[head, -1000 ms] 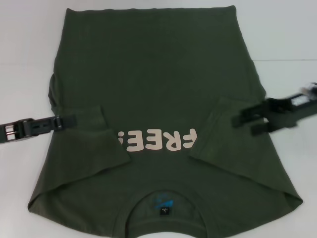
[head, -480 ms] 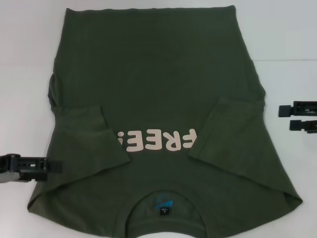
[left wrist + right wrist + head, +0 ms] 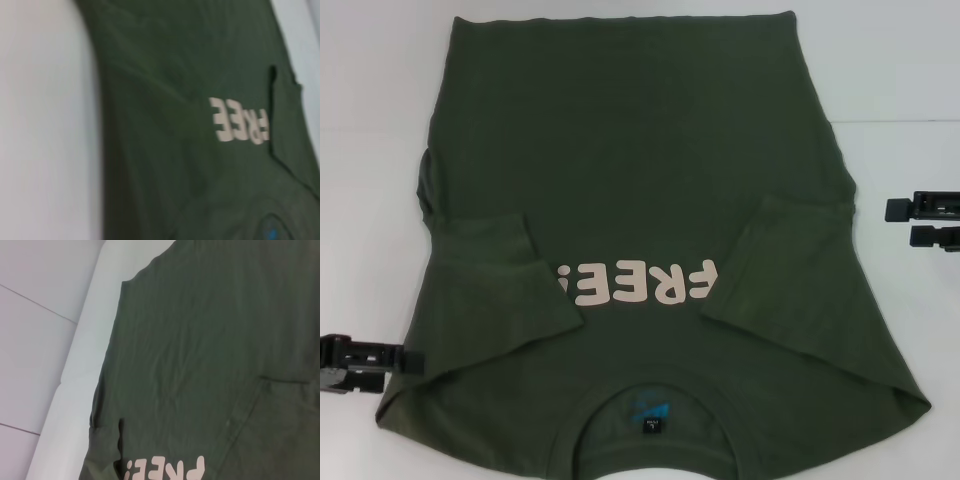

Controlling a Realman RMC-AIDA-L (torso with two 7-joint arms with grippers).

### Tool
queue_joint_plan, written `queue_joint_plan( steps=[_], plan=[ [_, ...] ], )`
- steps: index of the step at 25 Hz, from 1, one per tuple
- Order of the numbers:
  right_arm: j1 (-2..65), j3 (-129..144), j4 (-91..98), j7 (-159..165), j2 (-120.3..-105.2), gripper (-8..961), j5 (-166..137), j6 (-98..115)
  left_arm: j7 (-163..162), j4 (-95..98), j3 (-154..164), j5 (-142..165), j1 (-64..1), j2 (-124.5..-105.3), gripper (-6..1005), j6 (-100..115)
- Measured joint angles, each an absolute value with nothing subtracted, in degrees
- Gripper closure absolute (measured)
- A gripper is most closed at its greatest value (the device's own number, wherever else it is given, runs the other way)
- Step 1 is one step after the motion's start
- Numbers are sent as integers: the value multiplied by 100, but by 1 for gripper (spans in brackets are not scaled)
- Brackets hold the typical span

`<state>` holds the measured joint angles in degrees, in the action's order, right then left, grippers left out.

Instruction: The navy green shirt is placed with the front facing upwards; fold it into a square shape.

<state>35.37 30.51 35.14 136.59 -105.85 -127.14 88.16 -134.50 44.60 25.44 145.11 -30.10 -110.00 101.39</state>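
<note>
item: the navy green shirt [image 3: 640, 200], dark olive short-sleeved t-shirt, lying flat and front up on a white table [image 3: 370, 150]. collar [image 3: 650, 395] at the near edge, hem at the far edge. both sleeves folded inward onto the chest: left sleeve [image 3: 505, 270] and right sleeve [image 3: 790, 285] flank the pale "free!" lettering [image 3: 635, 283], which reads upside down in the head view. blue print and small dark tag [image 3: 650, 412] visible inside the neck.

left gripper [image 3: 405, 360]: low at the left edge of the head view, just beside the shirt's near left side, tip at the cloth edge; its fingers are wide apart.

right gripper [image 3: 898, 222]: over bare table, beside the shirt's right edge and apart from it; two fingers [image 3: 905, 209] separated by a clear gap, holding nothing.

both wrist views show the shirt, lettering and white table.
</note>
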Motion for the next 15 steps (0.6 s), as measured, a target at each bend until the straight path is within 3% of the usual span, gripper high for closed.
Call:
queue_joint_plan(
  steps=[15],
  plan=[
    [3483, 3041, 3482, 13661, -10581, 108, -12710, 8744, -13580, 4478, 2932, 15153, -3210, -11048, 110, 9695]
  ],
)
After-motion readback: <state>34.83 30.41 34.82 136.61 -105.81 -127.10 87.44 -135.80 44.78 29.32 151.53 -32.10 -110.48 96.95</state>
